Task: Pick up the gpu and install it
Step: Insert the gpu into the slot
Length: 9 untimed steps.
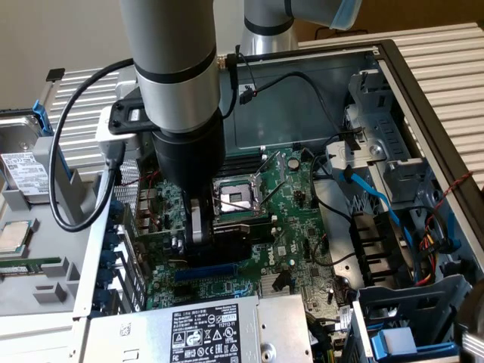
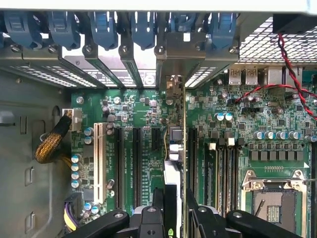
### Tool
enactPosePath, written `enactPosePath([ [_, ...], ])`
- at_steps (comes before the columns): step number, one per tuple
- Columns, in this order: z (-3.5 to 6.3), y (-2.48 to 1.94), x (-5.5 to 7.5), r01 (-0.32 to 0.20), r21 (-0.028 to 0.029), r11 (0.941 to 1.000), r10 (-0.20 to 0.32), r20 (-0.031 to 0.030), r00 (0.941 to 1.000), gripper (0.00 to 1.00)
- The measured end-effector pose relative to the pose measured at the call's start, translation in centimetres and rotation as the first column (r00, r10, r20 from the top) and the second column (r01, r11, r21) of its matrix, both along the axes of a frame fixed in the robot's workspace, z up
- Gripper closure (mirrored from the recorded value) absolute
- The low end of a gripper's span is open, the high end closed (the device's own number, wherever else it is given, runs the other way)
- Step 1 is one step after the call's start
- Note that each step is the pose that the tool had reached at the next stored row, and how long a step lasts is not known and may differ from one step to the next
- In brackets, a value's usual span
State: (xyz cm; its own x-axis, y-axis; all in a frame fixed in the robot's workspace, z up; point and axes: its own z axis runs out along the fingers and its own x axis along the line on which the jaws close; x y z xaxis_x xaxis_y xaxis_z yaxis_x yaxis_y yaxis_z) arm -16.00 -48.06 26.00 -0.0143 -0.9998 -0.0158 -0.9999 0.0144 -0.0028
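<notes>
You're looking at bare metal, lacquered green board, and blue and black plastic trim.
Your gpu [image 2: 172, 168] has a matt black plastic shroud and a bright bare-metal bracket [image 2: 173, 54]. The hand [image 2: 174, 193] is matt black with shiny screw heads. The motherboard [image 2: 143, 114] is glossy green, dotted with polished metal capacitor cans. The case wall [image 2: 29, 148] is dull grey sheet metal, and the clips [image 2: 104, 27] are smooth blue plastic. One cable [image 2: 49, 141] wears a woven yellow sleeve. Your arm [image 1: 170, 45] is satin silver metal with a black band. The power supply [image 1: 287, 318] is plain grey metal under a smooth printed label [image 1: 200, 329].
</notes>
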Motion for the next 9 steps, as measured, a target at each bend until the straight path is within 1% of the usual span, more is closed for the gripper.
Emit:
enactPosePath([
  [9, -0.04, 0.04, -0.37, 0.000, 0.0006, 1.0000, 0.000, 0.0000, 1.0000, 0.73],
])
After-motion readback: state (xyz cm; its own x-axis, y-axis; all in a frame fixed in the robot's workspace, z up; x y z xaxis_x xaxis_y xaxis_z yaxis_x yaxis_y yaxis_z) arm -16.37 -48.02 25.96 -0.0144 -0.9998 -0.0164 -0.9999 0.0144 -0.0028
